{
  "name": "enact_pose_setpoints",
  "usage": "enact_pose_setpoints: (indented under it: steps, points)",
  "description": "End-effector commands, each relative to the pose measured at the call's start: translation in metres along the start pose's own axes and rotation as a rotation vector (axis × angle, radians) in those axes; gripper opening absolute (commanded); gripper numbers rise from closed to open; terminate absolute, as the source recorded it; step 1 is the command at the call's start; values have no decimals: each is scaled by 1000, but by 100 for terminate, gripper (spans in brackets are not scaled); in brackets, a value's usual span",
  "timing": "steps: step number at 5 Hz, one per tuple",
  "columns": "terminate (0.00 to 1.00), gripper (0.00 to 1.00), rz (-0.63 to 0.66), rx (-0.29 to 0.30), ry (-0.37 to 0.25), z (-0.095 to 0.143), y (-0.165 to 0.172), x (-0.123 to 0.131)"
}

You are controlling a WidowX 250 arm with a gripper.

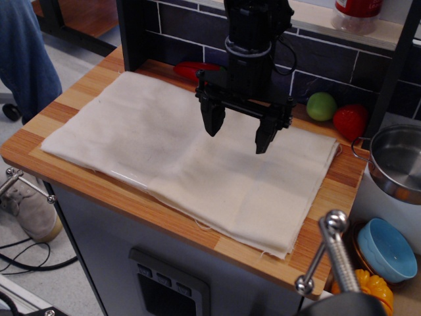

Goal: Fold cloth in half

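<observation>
Person's leg (25,56): blue trousers, far left of the pincer, beside the counter.
Shoe (29,207): grey, on the floor, low and left of the pincer.
Cloth (191,158): cream sheet spread flat on the wooden counter (79,95), directly under the pincer and reaching well to both sides.
Red toy (194,69): just behind and left of the pincer.
Pincer (240,131): black, fingers spread apart, holding nothing, above the cloth.
Green fruit (321,106): right of the pincer, touching a red fruit (350,122).
Steel pot (398,161): far right.
Blue bowl (387,250): below the pot.
</observation>
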State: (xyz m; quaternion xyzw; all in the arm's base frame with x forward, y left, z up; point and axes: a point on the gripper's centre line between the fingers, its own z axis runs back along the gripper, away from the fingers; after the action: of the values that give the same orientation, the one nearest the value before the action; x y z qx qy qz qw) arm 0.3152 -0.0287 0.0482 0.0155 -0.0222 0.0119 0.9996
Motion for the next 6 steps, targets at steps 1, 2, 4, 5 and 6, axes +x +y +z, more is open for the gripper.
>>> enact_pose_setpoints:
  steps: [1, 2, 4, 5, 6]
  points:
    - [0, 100, 0, 0, 0, 0, 0, 0]
    - [0, 100, 17, -36, 30, 8, -20, 4]
    - [0, 100, 41, -69, 2, -3, -60, 9]
    - [0, 100, 42, -70, -1, -10, -72, 10]
    - [0, 100, 47, -49, 3, -20, -77, 13]
